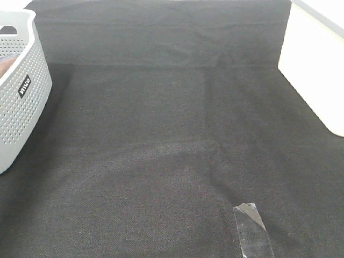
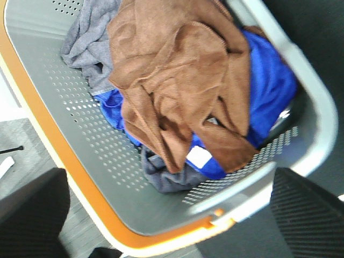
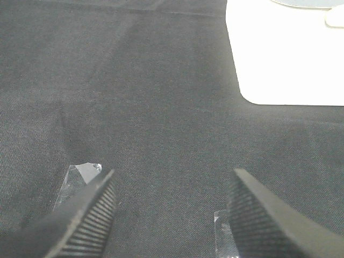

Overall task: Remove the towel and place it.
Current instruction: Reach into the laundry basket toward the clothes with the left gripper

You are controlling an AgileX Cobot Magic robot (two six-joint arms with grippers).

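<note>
The rust-brown towel [image 2: 177, 80] lies crumpled on top of a pile inside the grey perforated basket [image 2: 80, 123], over a blue cloth [image 2: 269, 80] and a grey cloth [image 2: 88, 43]. My left gripper [image 2: 166, 188] hangs above the basket, open wide, its two dark fingers [image 2: 32, 215] on either side of the pile with nothing between them. In the high view the basket [image 1: 19, 86] stands at the far left and only a sliver of towel [image 1: 4, 64] shows; neither arm appears there. My right gripper [image 3: 172, 199] is open and empty over the black table cloth [image 3: 161, 107].
The black table cloth [image 1: 172, 134] covers the table. A white surface [image 1: 314, 70] borders it at the right. A strip of clear tape [image 1: 252, 228] is stuck near the front edge, and tape pieces [image 3: 78, 180] lie beside the right fingers. An orange edge [image 2: 70, 177] runs along the basket.
</note>
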